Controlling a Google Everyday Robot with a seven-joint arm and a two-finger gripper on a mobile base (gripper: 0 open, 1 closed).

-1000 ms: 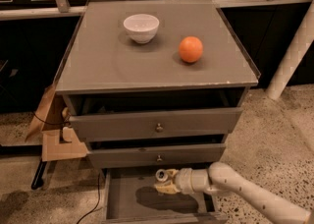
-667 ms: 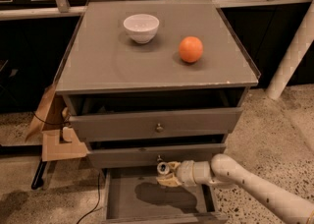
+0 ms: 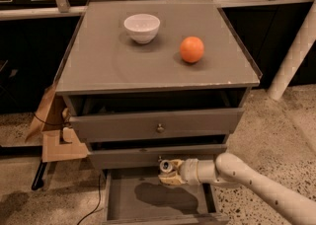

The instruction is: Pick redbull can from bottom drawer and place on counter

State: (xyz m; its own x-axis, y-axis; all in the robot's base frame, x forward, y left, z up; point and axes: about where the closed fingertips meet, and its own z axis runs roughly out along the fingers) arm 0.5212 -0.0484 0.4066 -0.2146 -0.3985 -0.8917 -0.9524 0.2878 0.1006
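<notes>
The slim, silver-topped redbull can (image 3: 165,166) is clamped between the fingers of the cream two-finger gripper (image 3: 167,172), held above the open grey wooden bottom drawer (image 3: 123,200). The pick looks done; placing remains. The flat grey counter (image 3: 98,66) carries a white ceramic bowl (image 3: 142,26) and a round orange (image 3: 191,49). A brown cardboard box (image 3: 59,142) stands left on the speckled floor (image 3: 276,135).

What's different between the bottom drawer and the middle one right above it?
The bottom drawer is pulled far out, showing its flat floor; the middle drawer is only slightly ajar, its inside hidden. The end effector, gripping the redbull can, hangs over the bottom drawer, in front of the middle drawer's face. Both are grey.
</notes>
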